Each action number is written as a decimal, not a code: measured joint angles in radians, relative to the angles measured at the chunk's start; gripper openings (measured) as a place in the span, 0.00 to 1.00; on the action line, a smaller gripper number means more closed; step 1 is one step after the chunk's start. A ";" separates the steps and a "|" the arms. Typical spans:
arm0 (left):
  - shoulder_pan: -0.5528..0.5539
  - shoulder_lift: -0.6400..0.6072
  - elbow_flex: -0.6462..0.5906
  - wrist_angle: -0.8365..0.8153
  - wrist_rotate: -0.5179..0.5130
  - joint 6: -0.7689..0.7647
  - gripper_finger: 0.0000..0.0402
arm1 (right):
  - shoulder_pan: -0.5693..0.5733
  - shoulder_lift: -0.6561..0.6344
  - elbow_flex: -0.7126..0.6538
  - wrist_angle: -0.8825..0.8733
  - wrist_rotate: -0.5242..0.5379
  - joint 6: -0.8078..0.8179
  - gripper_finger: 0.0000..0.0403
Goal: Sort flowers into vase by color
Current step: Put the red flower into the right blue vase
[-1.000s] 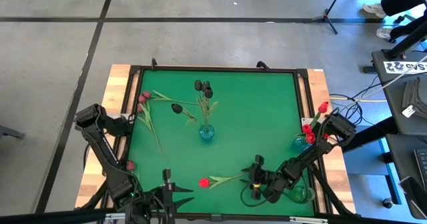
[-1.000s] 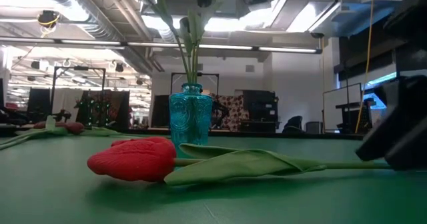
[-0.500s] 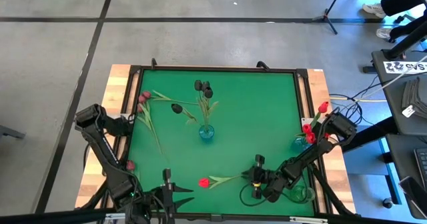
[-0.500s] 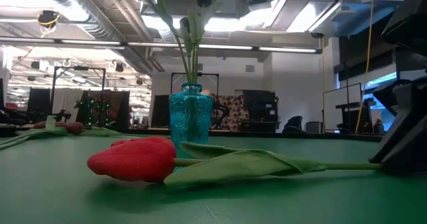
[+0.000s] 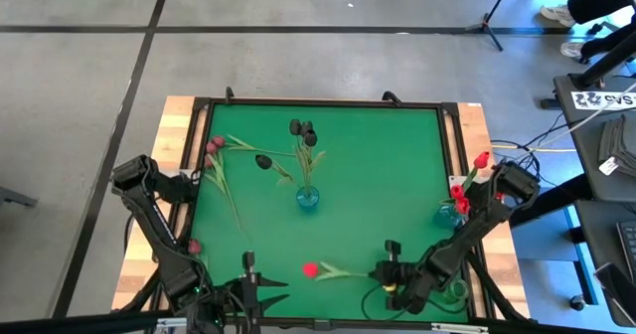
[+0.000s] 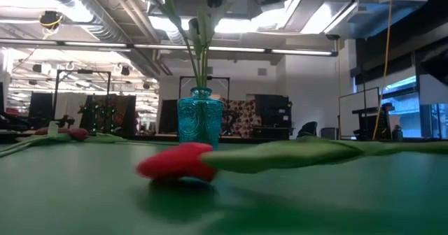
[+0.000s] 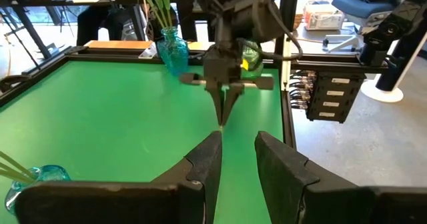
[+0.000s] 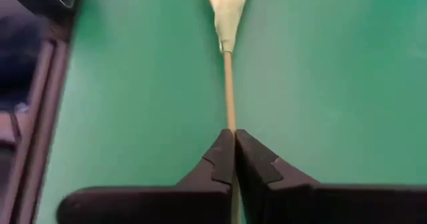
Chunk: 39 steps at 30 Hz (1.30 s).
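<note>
One red tulip clamped by its stem at the near edge

Held by the right tool [image 5: 390, 271], fingers [image 8: 223, 159] pressed together on the bare stem end of the red tulip [image 5: 328, 271]. Long axis lying roughly parallel to the near edge of the tabletop [image 5: 378, 165], head [image 6: 176, 162] pointing toward the left arm's side, stem end toward the right. Leaf and stem raised level above the green surface in the low view, head drooping lower, whether touching the surface cannot be told.

Close by on the right side: a clear green vase [image 5: 452, 290] beneath the right arm near the corner, and a teal vase with red tulips [image 5: 455, 203] at the right edge. Near the middle, a blue vase [image 5: 307, 198] with dark-headed tulips [image 5: 303, 128] standing upright. Toward the far left, several loose flowers lying flat: maroon-pink tulips [image 5: 214, 147] with stems running toward the near side, one black tulip [image 5: 262, 161] close to the blue vase. One more reddish head [image 5: 194, 246] at the left edge by the left arm.

Wide bare green between the held tulip and the blue vase, and across the far right quarter. Raised dark frame all round the surface.

Left tool [image 7: 235, 159] raised high above the near left corner, fingers slightly apart, holding nothing.
</note>
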 joint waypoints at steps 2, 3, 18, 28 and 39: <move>0.000 0.000 0.000 0.000 0.000 0.000 0.22 | 0.003 -0.014 0.027 -0.111 -0.052 0.055 0.02; 0.000 0.000 0.000 0.000 0.000 0.000 0.22 | 0.003 -0.020 0.039 -0.166 -0.075 0.087 0.01; 0.002 0.000 0.000 0.000 0.000 0.008 0.22 | 0.022 -0.031 0.057 -0.558 -0.322 0.375 0.09; 0.005 0.000 0.000 0.000 0.000 0.008 0.22 | 0.021 -0.032 0.128 -0.574 -0.173 0.387 0.52; -0.001 0.000 0.000 0.000 0.000 0.008 0.22 | -0.052 -0.030 0.019 -0.380 -0.119 0.363 0.44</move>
